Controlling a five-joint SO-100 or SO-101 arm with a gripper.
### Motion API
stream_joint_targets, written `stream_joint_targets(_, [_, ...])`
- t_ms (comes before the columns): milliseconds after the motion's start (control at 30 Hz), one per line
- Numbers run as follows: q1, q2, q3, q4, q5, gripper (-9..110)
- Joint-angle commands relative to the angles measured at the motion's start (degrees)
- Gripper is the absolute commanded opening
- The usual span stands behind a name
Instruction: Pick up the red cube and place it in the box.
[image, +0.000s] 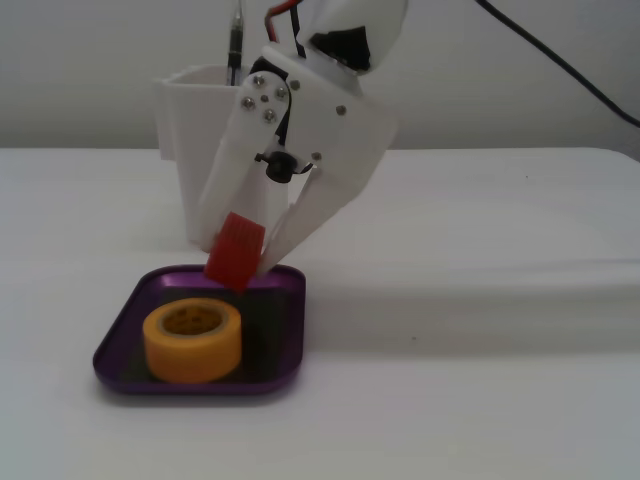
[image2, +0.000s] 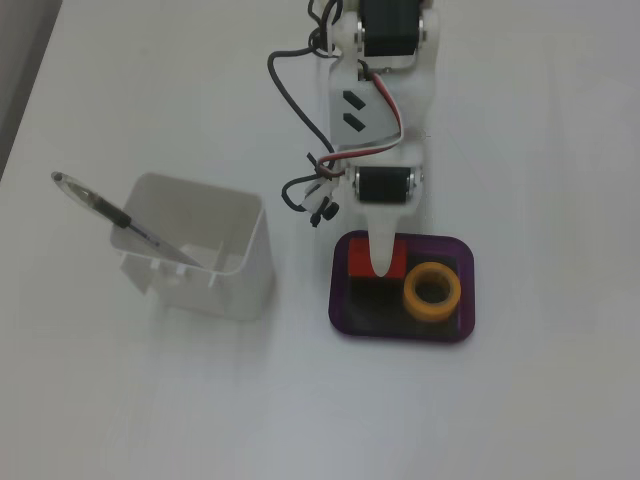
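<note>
My gripper (image: 243, 258) is shut on the red cube (image: 235, 252) and holds it tilted, just above the back part of the purple box (image: 118, 338). In the fixed view from above, the cube (image2: 358, 263) shows on both sides of the white finger (image2: 382, 250), over the back left of the box (image2: 340, 305). A yellow tape roll (image: 193, 340) lies in the box, in front of the cube; in the view from above the roll (image2: 431, 292) lies to the right of the gripper (image2: 381, 265).
A tall white plastic container (image: 190, 130) with a pen (image: 236, 40) in it stands right behind the box. In the view from above, the container (image2: 235, 275) is left of the box, with the pen (image2: 130, 222) leaning in it. Cables (image2: 300, 110) hang along the arm.
</note>
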Motion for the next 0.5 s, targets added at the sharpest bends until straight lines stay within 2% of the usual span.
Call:
stream_joint_targets(0, [0.35, 0.88, -0.44, -1.05, -0.26, -1])
stream_joint_targets(333, [0.35, 0.97, 1.14, -0.88, -0.26, 0])
stream_joint_targets(467, [0.35, 1.76, 1.14, -0.79, -0.18, 8])
